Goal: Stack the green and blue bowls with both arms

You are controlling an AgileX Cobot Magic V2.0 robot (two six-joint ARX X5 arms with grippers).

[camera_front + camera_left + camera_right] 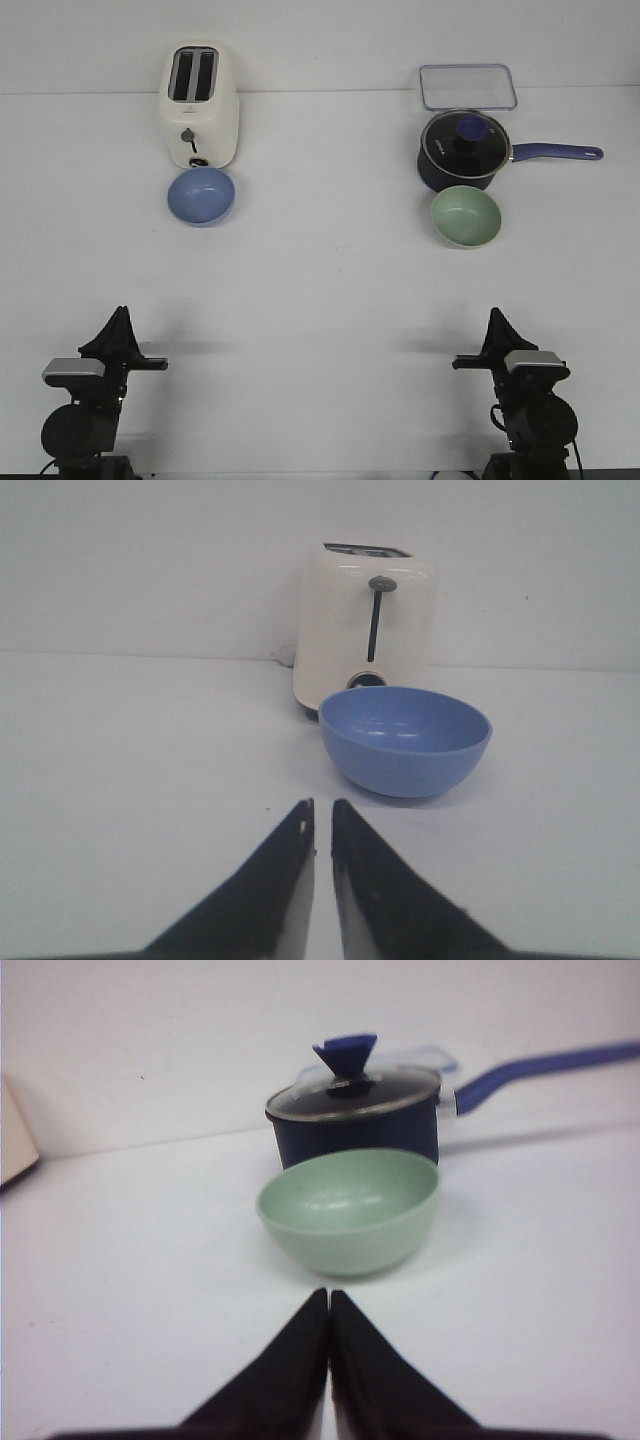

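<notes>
Stacking has not begun: blue bowl (201,195) at ten o'clock by the toaster (201,105), green bowl (466,216) at two o'clock by the saucepan (466,150), both jaws together, needing opening before reaching.

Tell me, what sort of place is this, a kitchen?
Probably a robot test bench staged as a kitchen, not a real one: a plain white table holds just a toaster, a saucepan, a clear plastic container and two bowls, with two robot arms at its near edge.
</notes>
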